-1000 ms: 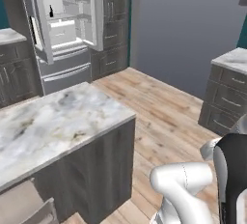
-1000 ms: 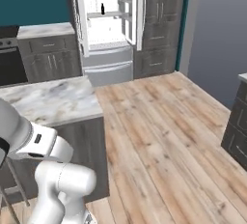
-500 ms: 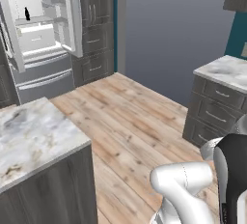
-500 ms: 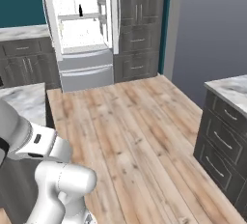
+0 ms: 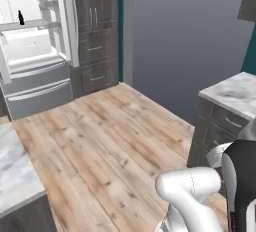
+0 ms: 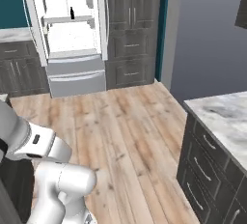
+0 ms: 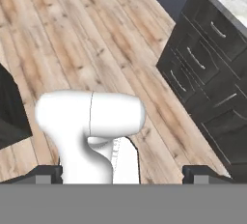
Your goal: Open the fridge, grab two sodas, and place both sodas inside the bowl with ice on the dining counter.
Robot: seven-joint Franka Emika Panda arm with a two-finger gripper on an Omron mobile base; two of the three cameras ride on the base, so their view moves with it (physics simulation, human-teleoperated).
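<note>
Your gripper (image 7: 123, 172) hangs over the wood floor (image 7: 96, 54), its two tips set wide apart with nothing between them. Dark drawers (image 7: 207, 59) stand just beside it. Well apart, the fridge (image 6: 67, 30) stands with both doors open; a dark soda (image 6: 72, 13) sits upright on an upper white shelf (image 5: 30, 24).

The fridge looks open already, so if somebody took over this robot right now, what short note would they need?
Gripper: its two dark finger tips stand wide apart with nothing between them, so open and empty, pointing down at the wood floor.
Fridge: doors open, white shelves showing; a dark slim soda stands on a shelf.
Done: fridge opened.
Left: pick up that soda, find the second one, the bowl and the dining counter, and put both sodas in the bowl.
</note>
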